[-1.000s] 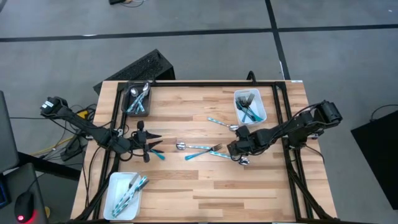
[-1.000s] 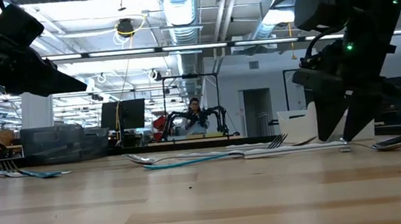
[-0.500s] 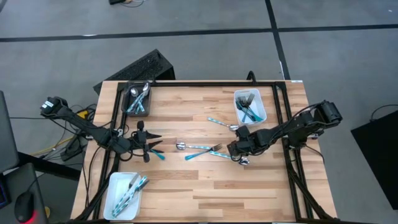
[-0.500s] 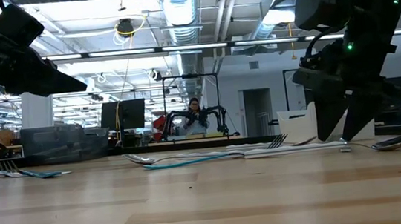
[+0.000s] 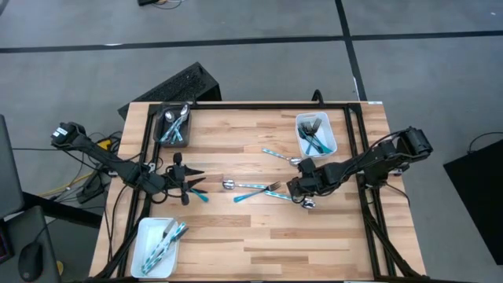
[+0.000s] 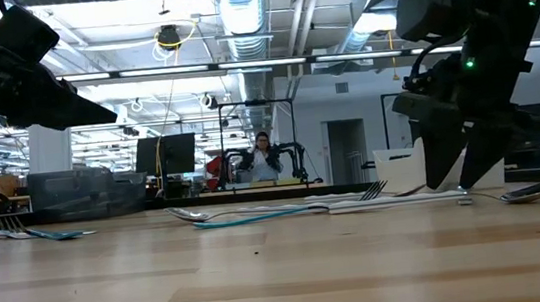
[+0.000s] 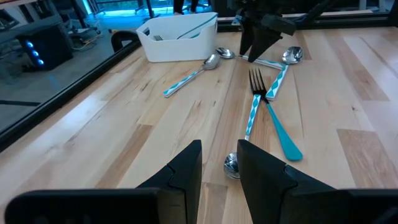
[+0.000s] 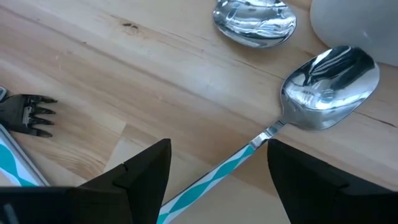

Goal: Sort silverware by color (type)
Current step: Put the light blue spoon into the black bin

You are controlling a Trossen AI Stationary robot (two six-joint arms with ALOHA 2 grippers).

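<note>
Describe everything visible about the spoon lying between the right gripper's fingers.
The spoon has a shiny silver metal bowl that mirrors its surroundings, a short silver neck, and a slim handle patterned in teal and white. It lies flat on the wooden table, bowl facing up. The handle runs between the open fingers of the right gripper, which straddle it; contact cannot be told. A second spoon bowl lies close by, apart from it. In the high view it sits right of the table's centre.
</note>
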